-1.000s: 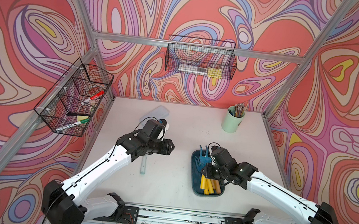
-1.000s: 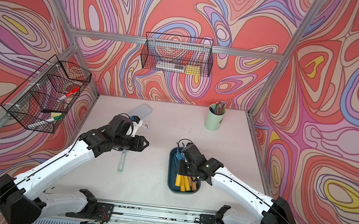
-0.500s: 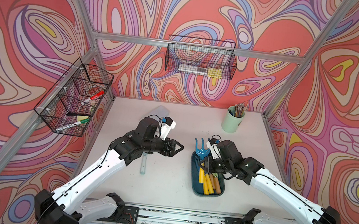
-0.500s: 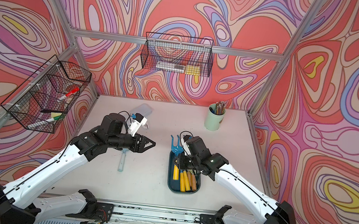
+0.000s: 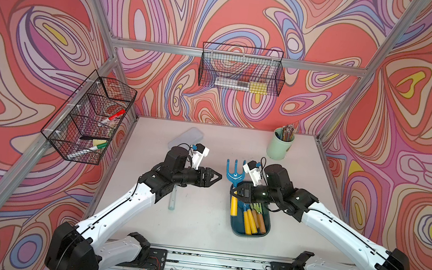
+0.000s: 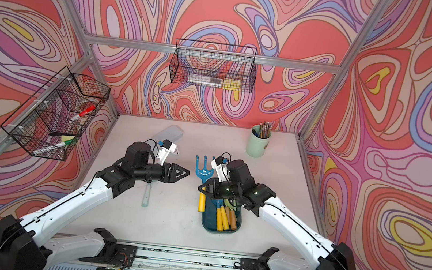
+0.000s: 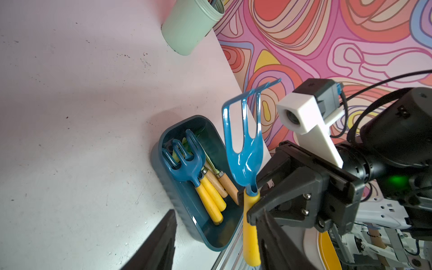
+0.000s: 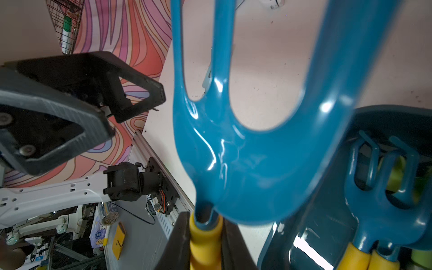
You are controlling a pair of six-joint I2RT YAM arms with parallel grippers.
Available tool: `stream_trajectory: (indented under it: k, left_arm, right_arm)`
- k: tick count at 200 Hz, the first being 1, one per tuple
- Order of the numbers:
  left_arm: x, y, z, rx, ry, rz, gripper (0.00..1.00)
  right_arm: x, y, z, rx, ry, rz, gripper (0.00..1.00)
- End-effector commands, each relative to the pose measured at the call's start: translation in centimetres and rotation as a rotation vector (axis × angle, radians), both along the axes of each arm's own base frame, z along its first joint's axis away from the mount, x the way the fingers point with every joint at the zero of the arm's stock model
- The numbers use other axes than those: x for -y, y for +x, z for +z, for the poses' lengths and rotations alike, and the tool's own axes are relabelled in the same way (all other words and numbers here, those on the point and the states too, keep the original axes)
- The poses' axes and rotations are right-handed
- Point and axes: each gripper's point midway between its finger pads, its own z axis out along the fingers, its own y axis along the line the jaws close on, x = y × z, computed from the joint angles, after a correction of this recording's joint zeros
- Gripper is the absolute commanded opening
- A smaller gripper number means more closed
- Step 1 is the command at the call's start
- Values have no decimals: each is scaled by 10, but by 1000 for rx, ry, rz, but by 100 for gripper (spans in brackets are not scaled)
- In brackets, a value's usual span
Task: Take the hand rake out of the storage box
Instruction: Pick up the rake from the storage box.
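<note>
Several yellow-handled tools (image 5: 250,221) lie in the storage box (image 5: 235,226) at the near right. Over its far left corner, the right gripper (image 5: 236,193) clamps the yellow handle of the hand rake (image 5: 235,176), held in the air. Just left, the left gripper (image 5: 219,176) stands open, empty.

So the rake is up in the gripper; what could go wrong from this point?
1. The right gripper pinches the hand rake only at the top of its yellow handle, so the long free end may swing or slip.
2. The handle's low end seems close to the storage box wall; a sideways move might catch it.
3. The open left gripper points at the rake from nearby, so the two could collide.
</note>
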Motion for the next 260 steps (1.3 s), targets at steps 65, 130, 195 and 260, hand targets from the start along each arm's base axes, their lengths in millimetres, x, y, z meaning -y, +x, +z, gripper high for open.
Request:
stream_trajectory:
  k: [65, 130, 195, 260]
  left_arm:
    - [13, 8, 11, 18, -98, -35, 53]
    - [17, 10, 9, 5, -101, -53, 44]
    - [23, 8, 3, -28, -121, -90, 32]
    - [23, 3, -5, -38, -118, -104, 16]
  right_arm:
    - [-12, -4, 12, 5, 111, 43, 0]
    - [-19, -2, 6, -13, 127, 63, 0]
    - [-28, -7, -2, -20, 136, 79, 0]
    - [-33, -11, -12, -29, 112, 85, 0]
